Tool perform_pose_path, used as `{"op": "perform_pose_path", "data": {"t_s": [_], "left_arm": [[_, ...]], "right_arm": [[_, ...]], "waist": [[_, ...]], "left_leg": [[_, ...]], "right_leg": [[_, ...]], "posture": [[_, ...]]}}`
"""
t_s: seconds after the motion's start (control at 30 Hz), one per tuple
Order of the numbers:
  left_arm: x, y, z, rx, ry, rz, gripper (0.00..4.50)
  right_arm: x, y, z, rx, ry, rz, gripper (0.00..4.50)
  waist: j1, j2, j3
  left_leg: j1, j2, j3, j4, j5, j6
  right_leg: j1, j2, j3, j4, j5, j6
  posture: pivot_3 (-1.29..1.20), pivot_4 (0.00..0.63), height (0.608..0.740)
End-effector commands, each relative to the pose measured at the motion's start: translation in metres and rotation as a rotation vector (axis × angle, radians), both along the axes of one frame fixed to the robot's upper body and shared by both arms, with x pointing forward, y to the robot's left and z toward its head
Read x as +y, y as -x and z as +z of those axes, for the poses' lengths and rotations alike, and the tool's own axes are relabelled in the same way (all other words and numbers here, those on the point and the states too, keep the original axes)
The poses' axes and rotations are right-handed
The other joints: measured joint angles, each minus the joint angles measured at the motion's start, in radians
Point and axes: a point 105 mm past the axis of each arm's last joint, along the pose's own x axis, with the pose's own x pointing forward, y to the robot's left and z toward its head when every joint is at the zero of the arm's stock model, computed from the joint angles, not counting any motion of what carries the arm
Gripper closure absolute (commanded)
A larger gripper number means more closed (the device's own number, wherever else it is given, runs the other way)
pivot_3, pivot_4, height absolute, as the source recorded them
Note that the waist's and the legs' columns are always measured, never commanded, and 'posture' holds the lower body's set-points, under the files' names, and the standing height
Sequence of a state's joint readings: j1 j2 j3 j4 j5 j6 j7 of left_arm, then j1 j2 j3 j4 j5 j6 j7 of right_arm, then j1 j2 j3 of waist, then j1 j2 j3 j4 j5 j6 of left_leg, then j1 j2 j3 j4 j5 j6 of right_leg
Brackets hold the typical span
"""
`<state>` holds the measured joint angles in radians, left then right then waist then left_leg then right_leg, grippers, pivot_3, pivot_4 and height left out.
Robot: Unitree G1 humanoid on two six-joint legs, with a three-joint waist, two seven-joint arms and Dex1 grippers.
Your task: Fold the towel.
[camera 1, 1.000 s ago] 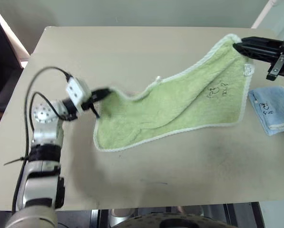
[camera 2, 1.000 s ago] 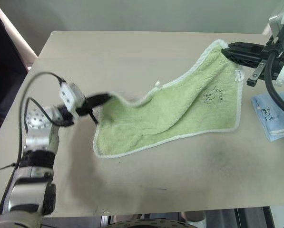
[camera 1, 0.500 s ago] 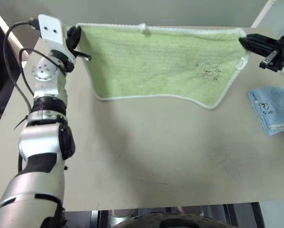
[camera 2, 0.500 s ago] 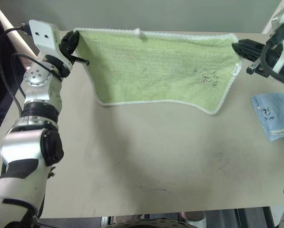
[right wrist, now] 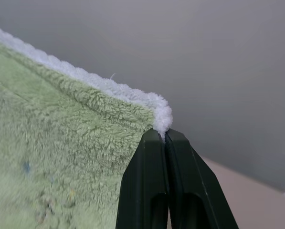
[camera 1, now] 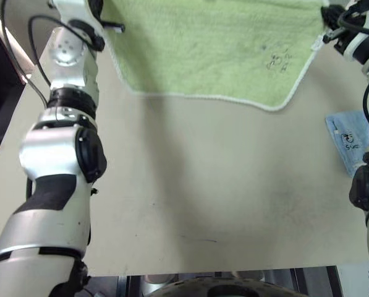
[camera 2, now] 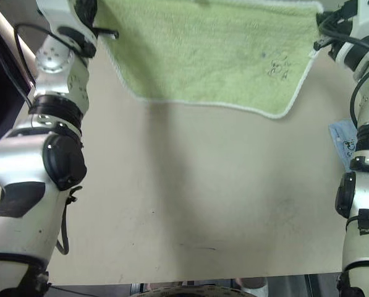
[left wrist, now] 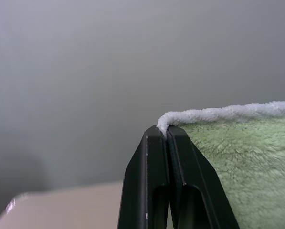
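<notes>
Towel (camera 1: 215, 52) now lifted off the table (camera 1: 221, 185) – hangs spread across top of frame, was half-lying a sec ago. Left gripper (left wrist: 166, 133) & right gripper (right wrist: 164, 136) each clamped on an upper corner. I judge it's ready to lay fwd & fold.

A beige bench (camera 1: 221, 185) takes up most of the head views, its surface faintly scuffed with a few small dark marks. A small light blue cloth (camera 1: 348, 139) lies folded flat on the bench near its right edge, with a small dark printed mark on its upper face. Behind the bench's far edge stands a plain grey wall (left wrist: 109, 71).
</notes>
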<state>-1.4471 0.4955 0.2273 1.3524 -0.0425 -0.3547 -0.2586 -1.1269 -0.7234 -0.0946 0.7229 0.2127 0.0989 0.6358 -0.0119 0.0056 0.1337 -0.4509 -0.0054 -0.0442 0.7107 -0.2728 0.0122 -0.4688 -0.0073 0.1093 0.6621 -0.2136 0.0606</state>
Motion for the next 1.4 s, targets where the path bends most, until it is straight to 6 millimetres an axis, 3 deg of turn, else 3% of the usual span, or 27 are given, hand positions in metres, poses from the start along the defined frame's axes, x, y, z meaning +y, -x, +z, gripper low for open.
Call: {"op": "perform_pose_path", "data": {"t_s": [0.03, 0.1, 0.23, 0.5, 0.57, 0.8, 0.9, 1.03, 1.23, 1.4], "left_arm": [[0.016, 0.017, 0.030, -0.126, 0.053, -0.063, 4.46], [0.007, 0.017, 0.019, -0.097, 0.028, -0.201, 4.46], [-0.007, 0.022, -0.036, 0.068, -0.163, -0.437, 4.46], [0.016, 0.058, -0.116, 0.399, -0.282, -0.752, 4.46], [0.025, 0.068, -0.127, 0.481, -0.306, -0.795, 4.46], [0.062, 0.096, -0.139, 0.695, -0.322, -0.806, 4.46], [0.075, 0.105, -0.142, 0.758, -0.341, -0.787, 4.46], [0.087, 0.114, -0.144, 0.812, -0.378, -0.753, 4.46], [0.088, 0.115, -0.144, 0.818, -0.382, -0.750, 4.46], [0.116, 0.127, -0.154, 0.933, -0.422, -0.627, 4.46]], "right_arm": [[-0.025, 0.018, 0.013, -0.075, -0.016, -0.018, 4.50], [-0.022, 0.029, 0.004, -0.070, 0.001, 0.038, 4.50], [-0.011, 0.066, -0.018, -0.018, 0.011, 0.160, 4.50], [0.000, 0.117, -0.058, 0.118, -0.003, 0.208, 4.50], [0.005, 0.129, -0.067, 0.161, 0.008, 0.235, 4.50], [0.017, 0.166, -0.094, 0.281, 0.012, 0.311, 4.50], [0.020, 0.174, -0.103, 0.324, 0.013, 0.327, 4.50], [0.020, 0.179, -0.115, 0.371, 0.036, 0.334, 4.50], [0.020, 0.180, -0.116, 0.374, 0.040, 0.335, 4.50], [0.024, 0.189, -0.115, 0.412, 0.061, 0.451, 4.50]], "waist": [[0.000, 0.000, 0.000], [0.000, 0.000, 0.000], [0.003, 0.003, 0.000], [-0.008, 0.002, 0.000], [-0.009, 0.002, 0.000], [-0.004, 0.002, 0.000], [-0.001, 0.001, -0.001], [0.000, 0.001, -0.001], [0.000, 0.001, -0.001], [-0.004, 0.001, -0.001]], "left_leg": [[-0.002, -0.001, 0.001, -0.001, 0.000, 0.000], [-0.004, 0.000, 0.000, 0.000, 0.000, 0.000], [-0.005, -0.002, 0.002, -0.002, 0.000, 0.000], [-0.003, 0.001, 0.002, -0.001, 0.000, 0.000], [-0.001, 0.002, 0.000, 0.003, 0.000, 0.000], [0.004, 0.000, 0.001, 0.006, 0.007, 0.011], [0.008, 0.000, 0.001, 0.006, 0.005, 0.019], [0.008, -0.001, 0.000, 0.006, 0.010, 0.020], [0.009, -0.001, -0.002, 0.006, 0.018, 0.019], [0.010, -0.001, -0.002, 0.004, 0.021, 0.018]], "right_leg": [[-0.002, 0.001, 0.000, 0.000, 0.000, 0.000], [-0.004, 0.000, 0.000, -0.001, 0.000, 0.000], [-0.006, 0.002, 0.000, -0.002, -0.001, 0.000], [-0.003, 0.002, 0.000, 0.003, 0.001, 0.001], [0.001, 0.002, 0.000, 0.003, 0.003, 0.001], [0.009, 0.001, 0.000, -0.001, 0.016, 0.001], [0.014, 0.001, 0.000, -0.001, 0.016, -0.006], [0.015, 0.001, 0.000, -0.001, 0.023, -0.009], [0.015, 0.003, 0.000, -0.001, 0.034, -0.014], [0.013, 0.003, 0.001, -0.001, 0.037, -0.014]], "posture": [[0.00, 0.150, 0.728], [0.00, 0.150, 0.728], [0.00, 0.150, 0.728], [0.00, 0.150, 0.728], [0.00, 0.150, 0.728], [0.00, 0.150, 0.728], [0.00, 0.150, 0.728], [0.00, 0.150, 0.728], [0.00, 0.150, 0.728], [0.00, 0.150, 0.728]]}}
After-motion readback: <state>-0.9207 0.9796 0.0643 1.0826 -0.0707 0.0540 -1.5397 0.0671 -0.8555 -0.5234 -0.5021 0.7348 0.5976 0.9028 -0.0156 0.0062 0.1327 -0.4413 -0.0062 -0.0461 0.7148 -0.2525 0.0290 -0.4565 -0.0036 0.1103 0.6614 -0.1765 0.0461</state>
